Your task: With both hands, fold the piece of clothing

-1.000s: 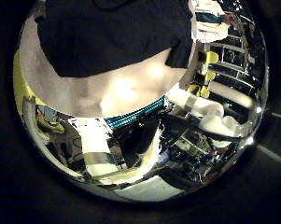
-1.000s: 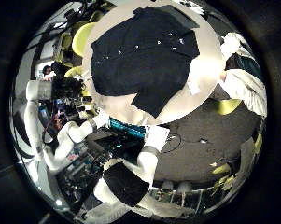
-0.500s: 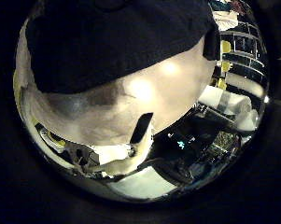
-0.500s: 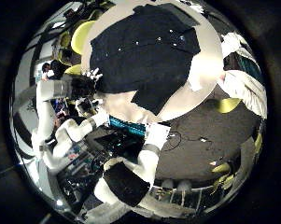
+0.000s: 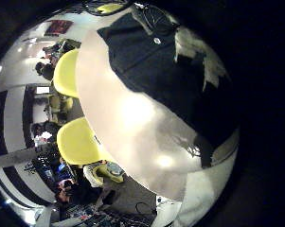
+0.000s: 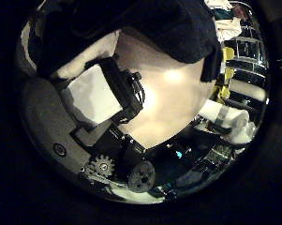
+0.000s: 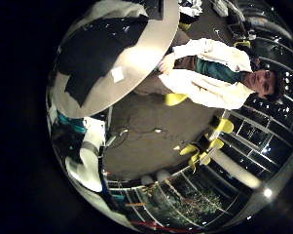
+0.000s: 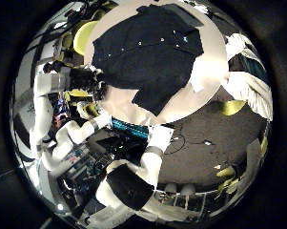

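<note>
Closest to any camera is the shirt [image 6: 169,28]. It fills much of the left thumb side palm view, so the left hand [image 6: 96,92] is low over the cloth near the table's rim. One blocky part of that hand reaches in just beside the cloth edge, with bare table [image 6: 169,94] beyond it. I cannot tell from this whether its fingers are spread, curled or already pinching the fabric.

In the left little finger side palm view the shirt lies flat across the round table, with its edge running toward the rim.

Farther off, the right thumb side palm view takes in the whole tabletop at once, so the right hand is probably well above it. How its fingers are set cannot be seen. The shirt lies spread open in the middle of the table, buttons showing, with bare table all round it. The left hand shows small at the rim, beside one side of the garment.

The step in hand looks like the first grasp. To do it well, the left hand should pinch only the top layer at a corner or hem. The right hand should come down to the matching edge before either lifts. That way the fold travels evenly and the cloth does not drag or bunch.
</note>
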{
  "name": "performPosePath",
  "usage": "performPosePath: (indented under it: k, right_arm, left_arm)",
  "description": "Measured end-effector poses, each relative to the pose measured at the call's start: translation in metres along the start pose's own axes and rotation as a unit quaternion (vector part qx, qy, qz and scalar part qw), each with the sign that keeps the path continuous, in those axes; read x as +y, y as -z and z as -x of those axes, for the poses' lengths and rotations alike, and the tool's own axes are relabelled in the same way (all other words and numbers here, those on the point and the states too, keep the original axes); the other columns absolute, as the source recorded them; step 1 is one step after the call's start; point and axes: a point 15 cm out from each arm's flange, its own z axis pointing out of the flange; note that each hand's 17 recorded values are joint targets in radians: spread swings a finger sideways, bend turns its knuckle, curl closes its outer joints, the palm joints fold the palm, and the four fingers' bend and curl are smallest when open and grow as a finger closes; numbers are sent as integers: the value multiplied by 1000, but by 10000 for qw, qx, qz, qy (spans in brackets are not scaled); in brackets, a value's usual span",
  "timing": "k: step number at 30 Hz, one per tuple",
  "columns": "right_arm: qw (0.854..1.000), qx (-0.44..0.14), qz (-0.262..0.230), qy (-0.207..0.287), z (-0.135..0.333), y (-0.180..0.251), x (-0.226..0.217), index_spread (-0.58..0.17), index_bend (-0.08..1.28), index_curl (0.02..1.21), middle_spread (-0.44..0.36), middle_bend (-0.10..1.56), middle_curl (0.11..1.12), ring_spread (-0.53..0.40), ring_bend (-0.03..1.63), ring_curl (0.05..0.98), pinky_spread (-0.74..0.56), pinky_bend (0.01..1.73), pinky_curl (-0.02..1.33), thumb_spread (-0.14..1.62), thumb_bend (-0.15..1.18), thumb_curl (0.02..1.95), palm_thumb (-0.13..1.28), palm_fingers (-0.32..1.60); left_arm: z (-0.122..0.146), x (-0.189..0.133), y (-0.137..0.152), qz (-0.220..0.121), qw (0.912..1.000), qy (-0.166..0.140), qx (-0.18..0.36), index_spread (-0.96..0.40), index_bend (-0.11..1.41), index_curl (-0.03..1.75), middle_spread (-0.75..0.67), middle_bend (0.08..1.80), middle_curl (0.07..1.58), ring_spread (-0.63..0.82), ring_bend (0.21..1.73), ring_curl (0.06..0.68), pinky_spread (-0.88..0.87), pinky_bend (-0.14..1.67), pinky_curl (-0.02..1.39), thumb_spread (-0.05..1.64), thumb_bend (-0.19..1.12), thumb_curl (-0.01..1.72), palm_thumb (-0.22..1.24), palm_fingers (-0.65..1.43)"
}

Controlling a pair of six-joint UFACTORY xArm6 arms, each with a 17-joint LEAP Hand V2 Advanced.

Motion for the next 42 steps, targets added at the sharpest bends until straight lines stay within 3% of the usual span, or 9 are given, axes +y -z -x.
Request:
performPosePath:
  k: [10,18,26,34,39,42]
  right_arm:
    - [9961,-300,760,327,13,-66,9,-291,156,267,-25,333,376,-9,733,272,138,685,226,1208,-8,266,345,267]
    - [9922,-408,1034,571,31,-141,3,-258,141,272,0,315,377,2,680,271,130,698,229,1137,-22,285,389,107]
    - [9957,-241,629,639,47,-196,-38,-226,140,252,35,292,367,64,668,264,174,701,229,1077,-23,298,403,57]
    - [9961,-149,575,659,60,-211,-60,-210,145,248,32,309,371,57,677,270,174,683,232,1060,-20,308,435,73]
    - [9964,-67,462,705,69,-212,-72,-199,154,254,10,342,380,14,702,276,144,653,223,1055,-13,315,476,146]
    - [9963,19,439,743,77,-210,-77,-194,138,247,-38,393,396,-71,786,293,64,663,213,1055,12,342,577,265]
  left_arm:
    - [17,-25,42,-104,9999,-34,-17,-578,384,926,-533,864,955,-473,1277,483,-663,997,591,1287,9,351,604,975]
    - [23,-27,43,-66,10000,-18,-14,-639,357,1108,-574,880,1026,-471,1311,505,-672,1038,621,1293,-12,359,612,928]
    - [29,-25,47,-57,10000,8,-5,-666,317,1246,-600,880,1069,-468,1328,515,-672,1053,636,1293,-12,364,608,911]
    - [33,-24,54,-18,10000,-7,-32,-672,274,1342,-616,868,1096,-467,1329,517,-671,1052,644,1294,-11,366,605,912]
    - [33,-23,56,1,10000,-15,-36,-669,248,1385,-624,856,1108,-467,1325,516,-672,1047,646,1293,-11,367,605,917]
    - [35,-23,57,-4,10000,-7,-34,-665,234,1406,-629,849,1114,-467,1322,516,-673,1042,647,1293,-11,368,605,921]
